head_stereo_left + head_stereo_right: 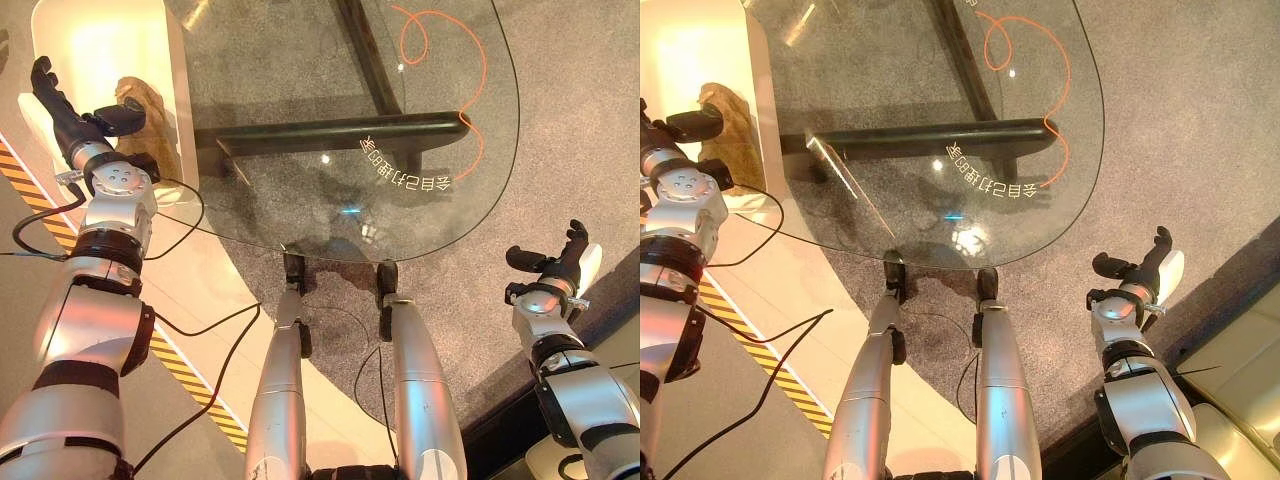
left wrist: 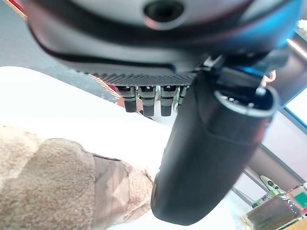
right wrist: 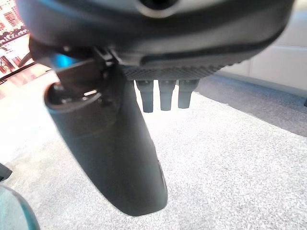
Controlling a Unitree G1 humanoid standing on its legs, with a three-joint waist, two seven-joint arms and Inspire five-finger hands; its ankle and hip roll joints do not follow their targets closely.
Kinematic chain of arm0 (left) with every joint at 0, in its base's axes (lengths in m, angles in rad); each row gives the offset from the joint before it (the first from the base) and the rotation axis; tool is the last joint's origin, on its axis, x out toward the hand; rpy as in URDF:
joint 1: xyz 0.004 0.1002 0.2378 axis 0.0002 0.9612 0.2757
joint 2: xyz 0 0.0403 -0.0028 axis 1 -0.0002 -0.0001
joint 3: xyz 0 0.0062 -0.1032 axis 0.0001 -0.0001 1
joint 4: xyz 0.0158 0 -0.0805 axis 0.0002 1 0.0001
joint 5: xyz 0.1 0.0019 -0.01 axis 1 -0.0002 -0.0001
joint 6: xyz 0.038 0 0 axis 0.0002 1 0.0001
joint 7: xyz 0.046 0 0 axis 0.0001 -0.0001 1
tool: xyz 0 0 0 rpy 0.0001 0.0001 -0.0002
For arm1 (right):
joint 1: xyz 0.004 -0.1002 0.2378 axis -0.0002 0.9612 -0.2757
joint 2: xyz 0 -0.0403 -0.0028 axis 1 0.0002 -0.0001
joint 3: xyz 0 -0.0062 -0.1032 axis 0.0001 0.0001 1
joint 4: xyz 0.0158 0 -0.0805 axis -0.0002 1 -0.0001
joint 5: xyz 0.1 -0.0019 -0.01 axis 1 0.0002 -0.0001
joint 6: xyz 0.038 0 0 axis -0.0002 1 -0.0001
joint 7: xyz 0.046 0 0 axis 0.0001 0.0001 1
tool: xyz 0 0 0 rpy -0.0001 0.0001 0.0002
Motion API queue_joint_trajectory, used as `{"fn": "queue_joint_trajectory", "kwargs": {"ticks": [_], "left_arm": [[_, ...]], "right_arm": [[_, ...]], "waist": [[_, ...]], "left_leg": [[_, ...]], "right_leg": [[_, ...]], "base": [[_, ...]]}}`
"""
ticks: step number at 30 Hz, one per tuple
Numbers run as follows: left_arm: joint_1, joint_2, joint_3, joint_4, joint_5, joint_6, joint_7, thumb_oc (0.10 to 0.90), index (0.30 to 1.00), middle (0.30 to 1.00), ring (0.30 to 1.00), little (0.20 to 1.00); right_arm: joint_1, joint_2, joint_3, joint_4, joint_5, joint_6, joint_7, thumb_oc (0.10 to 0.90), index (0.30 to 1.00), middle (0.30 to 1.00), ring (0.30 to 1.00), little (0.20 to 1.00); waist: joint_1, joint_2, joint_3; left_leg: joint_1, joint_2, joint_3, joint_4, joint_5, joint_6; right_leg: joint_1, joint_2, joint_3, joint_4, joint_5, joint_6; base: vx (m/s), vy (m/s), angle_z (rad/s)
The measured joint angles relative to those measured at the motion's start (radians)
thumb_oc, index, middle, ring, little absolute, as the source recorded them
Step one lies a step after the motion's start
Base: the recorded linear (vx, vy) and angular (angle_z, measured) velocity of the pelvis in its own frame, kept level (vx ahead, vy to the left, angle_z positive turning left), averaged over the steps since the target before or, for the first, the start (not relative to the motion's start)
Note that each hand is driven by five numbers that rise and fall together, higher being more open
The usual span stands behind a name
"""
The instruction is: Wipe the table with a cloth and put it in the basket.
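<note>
A beige cloth [image 1: 148,104] lies crumpled inside a white basket [image 1: 95,45] at the glass table's left end. My left hand [image 1: 72,118] hovers over the basket just left of the cloth, fingers straight and thumb spread, holding nothing. In the left wrist view the cloth [image 2: 53,184] rests on the white basket floor below the thumb [image 2: 216,153], apart from it. My right hand [image 1: 560,266] hangs open over the grey carpet to the right of the table, empty; the right wrist view shows its fingers [image 3: 165,93] straight above carpet.
The round glass table [image 1: 300,70] spans the upper middle, with a black frame [image 1: 340,132] under it and an orange line printed on the glass. A yellow-black striped line [image 1: 190,375] runs across the floor at lower left.
</note>
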Motion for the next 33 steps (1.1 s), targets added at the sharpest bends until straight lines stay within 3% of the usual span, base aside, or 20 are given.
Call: {"fn": "queue_joint_trajectory", "kwargs": {"ticks": [6, 13, 21, 26, 30, 31, 33], "left_arm": [[0.000, 0.000, 0.000, -0.001, 0.001, -0.014, 0.002, 0.800, 0.900, 0.900, 0.900, 0.900], [0.015, 0.001, 0.002, -0.047, 0.001, -0.081, 0.021, 0.800, 0.900, 0.900, 0.900, 0.900], [0.095, 0.053, 0.047, -0.169, -0.001, -0.194, 0.035, 0.800, 0.900, 0.900, 0.900, 0.900], [0.132, 0.090, 0.097, -0.205, -0.003, -0.205, 0.017, 0.800, 0.900, 0.900, 0.900, 0.900], [0.268, 0.103, 0.170, -0.238, -0.031, -0.208, -0.047, 0.800, 0.900, 0.900, 0.900, 0.900], [0.322, 0.100, 0.181, -0.246, -0.043, -0.208, -0.059, 0.800, 0.900, 0.900, 0.900, 0.900], [0.409, 0.081, 0.219, -0.265, -0.047, -0.208, -0.097, 0.800, 0.900, 0.900, 0.900, 0.900]], "right_arm": [[0.000, 0.000, 0.000, 0.000, 0.000, 0.000, 0.000, 0.800, 0.900, 0.900, 0.900, 0.900], [0.041, 0.018, 0.000, -0.002, 0.000, -0.003, 0.000, 0.800, 0.900, 0.900, 0.900, 0.900], [0.127, 0.033, -0.028, -0.004, 0.000, -0.004, 0.000, 0.800, 0.900, 0.900, 0.900, 0.900], [0.179, 0.031, -0.097, -0.005, -0.001, 0.006, 0.003, 0.800, 0.900, 0.900, 0.900, 0.900], [0.262, 0.030, -0.148, -0.005, -0.004, 0.010, 0.020, 0.800, 0.900, 0.900, 0.900, 0.900], [0.289, 0.029, -0.160, -0.007, -0.004, 0.009, 0.022, 0.800, 0.900, 0.900, 0.900, 0.900], [0.327, 0.029, -0.198, -0.008, -0.005, 0.009, 0.032, 0.800, 0.900, 0.900, 0.900, 0.900]], "waist": [[-0.001, 0.000, 0.000], [0.000, -0.008, 0.002], [0.017, -0.012, -0.007], [0.041, -0.006, -0.009], [0.050, 0.010, -0.026], [0.060, 0.022, -0.068], [0.071, 0.042, -0.095]], "left_leg": [[0.000, 0.000, -0.001, 0.000, 0.001, -0.001], [0.047, 0.003, -0.006, -0.003, 0.003, -0.002], [0.265, 0.020, 0.001, -0.086, -0.008, -0.003], [0.356, 0.025, 0.000, -0.125, -0.013, -0.001], [0.473, 0.023, -0.002, -0.164, -0.006, 0.005], [0.471, 0.024, -0.003, -0.178, -0.008, 0.007], [0.499, 0.024, -0.004, -0.194, -0.009, 0.010]], "right_leg": [[0.001, 0.000, 0.000, 0.001, 0.000, 0.000], [0.056, 0.005, -0.004, -0.007, 0.001, 0.001], [0.272, 0.019, -0.006, -0.103, 0.006, 0.009], [0.377, 0.023, -0.012, -0.163, 0.026, 0.011], [0.516, 0.016, -0.032, -0.230, 0.020, 0.022], [0.517, 0.016, -0.038, -0.242, 0.016, 0.026], [0.550, 0.016, -0.043, -0.265, 0.018, 0.027]], "base": [[-0.01, -0.014, 0.00], [-0.02, -0.066, 0.01], [0.00, -0.033, -0.04], [0.06, -0.029, -0.02], [0.07, -0.016, 0.12], [0.06, -0.023, 0.09], [0.08, -0.037, 0.12]]}}
